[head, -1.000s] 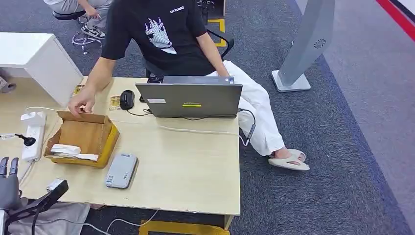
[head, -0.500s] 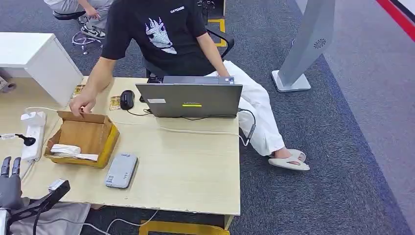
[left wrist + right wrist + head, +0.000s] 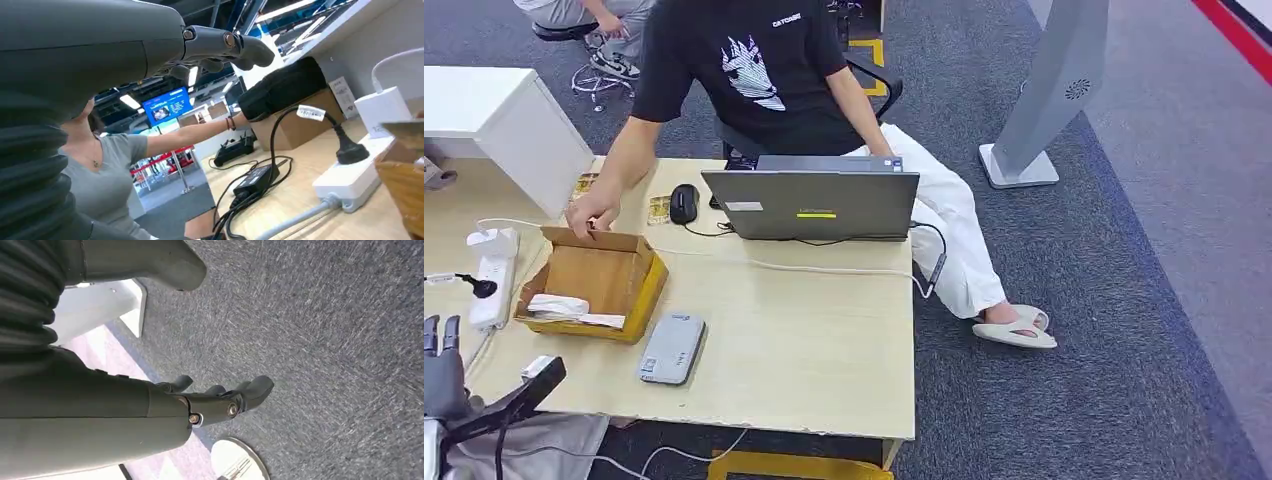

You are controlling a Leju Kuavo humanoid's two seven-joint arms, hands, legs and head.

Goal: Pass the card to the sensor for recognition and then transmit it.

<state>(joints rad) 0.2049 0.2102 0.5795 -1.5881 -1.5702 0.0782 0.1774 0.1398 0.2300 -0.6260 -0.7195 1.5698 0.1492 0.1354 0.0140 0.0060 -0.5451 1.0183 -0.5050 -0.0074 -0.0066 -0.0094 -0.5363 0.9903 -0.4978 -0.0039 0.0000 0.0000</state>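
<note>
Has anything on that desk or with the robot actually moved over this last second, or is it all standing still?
Very little. The robot's left hand, at the desk's near left corner, rose slightly, then sank back, holding nothing. The person's hand drifted a touch along the back edge of the cardboard box. The grey card reader, laptop, mouse and power strip stayed put.

Even, bright overhead lighting; soft shadows on the pale wooden tabletop [image 3: 804, 330]. Wrist views sharp; ceiling strip lights [image 3: 131, 101] glare.
</note>
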